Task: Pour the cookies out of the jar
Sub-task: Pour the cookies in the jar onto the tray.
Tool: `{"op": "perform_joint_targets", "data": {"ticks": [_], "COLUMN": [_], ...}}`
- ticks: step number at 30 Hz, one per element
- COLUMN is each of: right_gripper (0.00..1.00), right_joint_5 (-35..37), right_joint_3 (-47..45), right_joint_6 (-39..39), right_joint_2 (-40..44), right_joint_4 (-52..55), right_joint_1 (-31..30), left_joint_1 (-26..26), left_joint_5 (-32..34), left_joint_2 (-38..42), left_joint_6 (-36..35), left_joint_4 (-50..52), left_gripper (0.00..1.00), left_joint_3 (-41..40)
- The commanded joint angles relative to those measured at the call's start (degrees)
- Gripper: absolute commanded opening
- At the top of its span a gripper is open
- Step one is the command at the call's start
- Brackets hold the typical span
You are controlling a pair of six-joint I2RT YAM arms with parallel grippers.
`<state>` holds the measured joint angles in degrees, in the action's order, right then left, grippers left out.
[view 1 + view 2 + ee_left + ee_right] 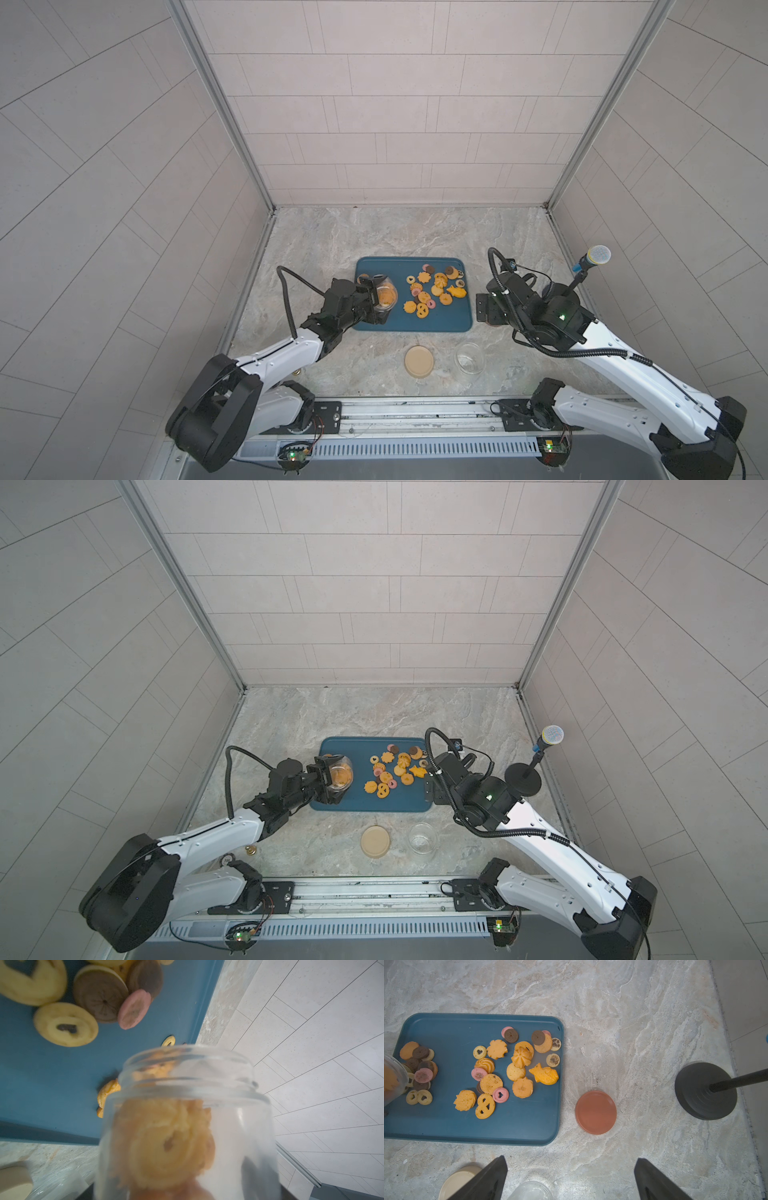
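Mid-pour. Clenched in the left jaws, tilted jar (387, 293) over the blue tray (440, 322), some cookies (164, 1142) inside, most already on the tray. Right jaws released above the desk (353, 232). Next, likely: tip steeper, shake gently

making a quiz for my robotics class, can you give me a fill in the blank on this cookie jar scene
The left hand holds a tilted jar of cookies over the ____ tray.
The right hand is ____ and holds nothing.
A beige lid lies beside a second jar, which is ____.
Missing words: blue; open; empty.
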<state>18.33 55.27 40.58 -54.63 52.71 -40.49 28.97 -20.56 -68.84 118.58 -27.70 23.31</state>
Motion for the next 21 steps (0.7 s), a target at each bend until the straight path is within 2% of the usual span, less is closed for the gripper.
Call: {"op": "perform_joint_targets", "data": {"ticks": [1, 3, 4, 6, 8, 11, 13, 17, 21], "right_gripper": [1.00, 1.00, 1.00, 1.00, 1.00, 1.00, 1.00, 1.00, 1.00], "right_joint_5": [0.66, 0.66, 0.66, 0.66, 0.61, 0.72, 0.92, 0.91, 1.05], "right_joint_3": [-0.25, -0.25, -0.30, -0.25, -0.16, -0.09, -0.07, 0.08, 0.37], "right_joint_6": [0.81, 0.70, 0.71, 0.82, 0.82, 0.69, 0.68, 0.59, 0.53], "right_joint_2": [0.91, 0.99, 1.02, 1.01, 1.05, 1.49, 1.85, 1.98, 2.31], "right_joint_4": [0.27, 0.31, 0.30, 0.33, 0.45, 0.77, 0.91, 1.07, 1.42], "right_joint_1": [0.15, 0.15, 0.15, 0.15, 0.15, 0.15, 0.15, 0.24, 0.24], "left_joint_1": [0.30, 0.34, 0.30, 0.36, 0.41, 0.29, -0.21, -0.68, -0.57], "left_joint_5": [-1.34, -2.24, -3.80, -6.82, -8.67, -7.51, -6.22, -7.40, -3.79], "left_joint_2": [0.11, 0.49, 0.79, 0.82, 0.63, 0.31, -0.44, -4.46, -10.90], "left_joint_6": [-1.25, -3.75, -7.30, -16.53, -28.76, -43.84, -49.38, -58.74, -74.93], "left_joint_4": [-5.67, -3.50, 0.10, 10.45, 23.81, 39.34, 45.69, 50.67, 67.90], "left_gripper": [0.00, 0.00, 0.00, 0.00, 0.00, 0.00, 0.00, 0.00, 0.00], "left_joint_3": [0.33, 0.81, 2.36, 6.81, 12.06, 17.65, 19.22, 22.37, 32.81]}}
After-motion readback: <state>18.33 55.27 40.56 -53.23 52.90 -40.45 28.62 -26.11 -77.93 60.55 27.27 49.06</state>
